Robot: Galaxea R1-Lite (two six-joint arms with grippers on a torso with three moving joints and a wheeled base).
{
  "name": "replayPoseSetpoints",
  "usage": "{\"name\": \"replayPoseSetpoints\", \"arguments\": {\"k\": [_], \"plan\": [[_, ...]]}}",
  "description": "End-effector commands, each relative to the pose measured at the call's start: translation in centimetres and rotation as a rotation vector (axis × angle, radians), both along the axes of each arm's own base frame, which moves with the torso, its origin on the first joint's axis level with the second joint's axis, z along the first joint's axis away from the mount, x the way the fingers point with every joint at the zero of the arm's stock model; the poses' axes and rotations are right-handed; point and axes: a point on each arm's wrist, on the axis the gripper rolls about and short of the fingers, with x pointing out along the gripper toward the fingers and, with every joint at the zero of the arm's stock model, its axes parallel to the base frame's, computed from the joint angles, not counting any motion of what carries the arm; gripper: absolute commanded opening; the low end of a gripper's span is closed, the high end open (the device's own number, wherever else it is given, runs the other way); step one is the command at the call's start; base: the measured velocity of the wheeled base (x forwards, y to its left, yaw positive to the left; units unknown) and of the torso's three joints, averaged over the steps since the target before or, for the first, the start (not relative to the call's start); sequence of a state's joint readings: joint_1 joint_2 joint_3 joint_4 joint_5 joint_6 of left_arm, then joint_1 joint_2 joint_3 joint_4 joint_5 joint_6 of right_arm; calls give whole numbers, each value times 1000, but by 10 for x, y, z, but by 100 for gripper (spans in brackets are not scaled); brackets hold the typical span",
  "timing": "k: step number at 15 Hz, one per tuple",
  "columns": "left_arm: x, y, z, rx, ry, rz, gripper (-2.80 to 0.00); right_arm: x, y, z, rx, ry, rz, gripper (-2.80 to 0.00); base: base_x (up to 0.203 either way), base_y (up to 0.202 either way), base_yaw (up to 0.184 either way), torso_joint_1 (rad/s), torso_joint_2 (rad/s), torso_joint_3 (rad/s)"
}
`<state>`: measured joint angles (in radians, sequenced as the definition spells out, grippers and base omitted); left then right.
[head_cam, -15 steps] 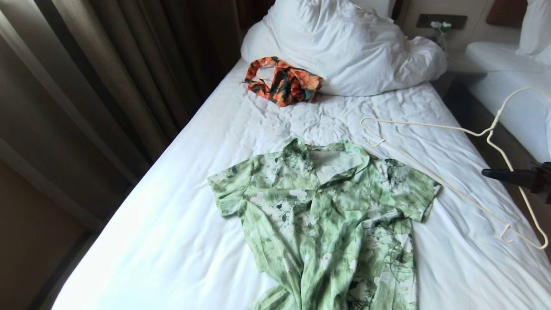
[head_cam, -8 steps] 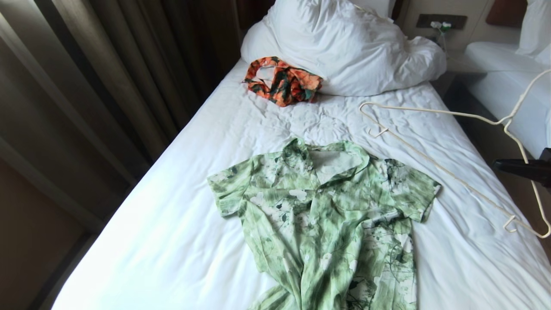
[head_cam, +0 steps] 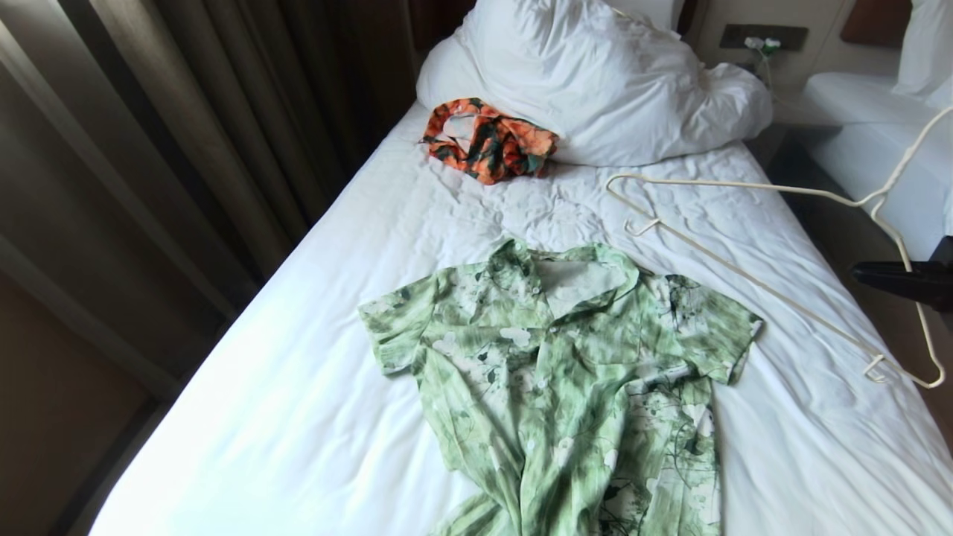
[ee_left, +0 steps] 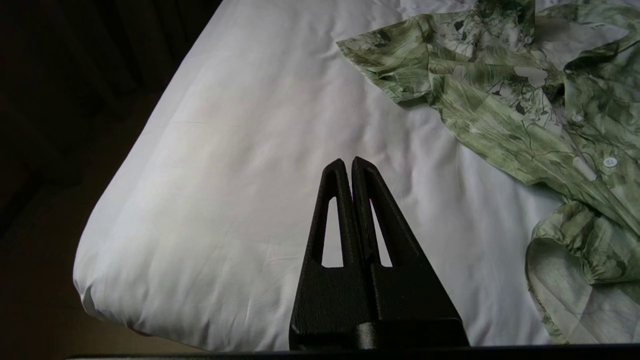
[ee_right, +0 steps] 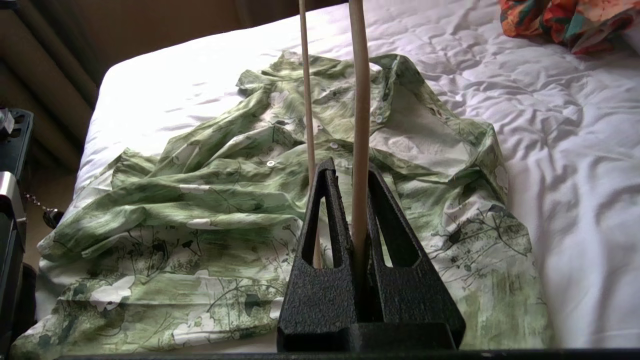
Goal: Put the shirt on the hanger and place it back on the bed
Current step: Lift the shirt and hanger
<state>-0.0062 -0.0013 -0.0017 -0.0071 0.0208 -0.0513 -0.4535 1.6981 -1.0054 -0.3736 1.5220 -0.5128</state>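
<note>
The green leaf-print shirt (head_cam: 566, 372) lies flat and face up on the bed (head_cam: 298, 372), collar toward the pillows. My right gripper (head_cam: 856, 273) pokes in from the right edge and is shut on the cream wire hanger (head_cam: 744, 184), which hangs in the air above the right side of the bed. In the right wrist view one hanger wire (ee_right: 360, 100) runs straight up from between the jaws of the right gripper (ee_right: 350, 167), with the shirt (ee_right: 225, 190) spread beyond. My left gripper (ee_left: 348, 160) is shut and empty over bare sheet (ee_left: 250, 175), beside the shirt's sleeve (ee_left: 395, 55).
An orange-and-teal garment (head_cam: 488, 141) lies bunched against the white duvet and pillows (head_cam: 595, 82) at the head of the bed. Dark curtains (head_cam: 149, 149) line the left side. A second white bed (head_cam: 878, 149) stands to the right across a narrow gap.
The hanger has risen off the sheet and swung up and toward the pillows. My right gripper has lifted a little and drawn toward the right edge. The shirt has not moved.
</note>
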Motion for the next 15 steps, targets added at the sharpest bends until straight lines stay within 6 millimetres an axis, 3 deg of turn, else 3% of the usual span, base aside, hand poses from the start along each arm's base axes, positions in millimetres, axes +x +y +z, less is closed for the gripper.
{"name": "replayPoseSetpoints", "arguments": {"k": [1,8,12,15], "plan": [[0,0,0,-1,1,1,-280,0,8,4,-8,-23,31,-280,0,0,0,0,0,0],[0,0,0,-1,1,1,-280,16,39,3,-1,-10,149,-280,0,0,0,0,0,0],[0,0,0,-1,1,1,-280,14,56,-1,7,9,200,-280,0,0,0,0,0,0],[0,0,0,0,1,1,-280,-1,70,-10,20,46,234,-280,0,0,0,0,0,0]]}}
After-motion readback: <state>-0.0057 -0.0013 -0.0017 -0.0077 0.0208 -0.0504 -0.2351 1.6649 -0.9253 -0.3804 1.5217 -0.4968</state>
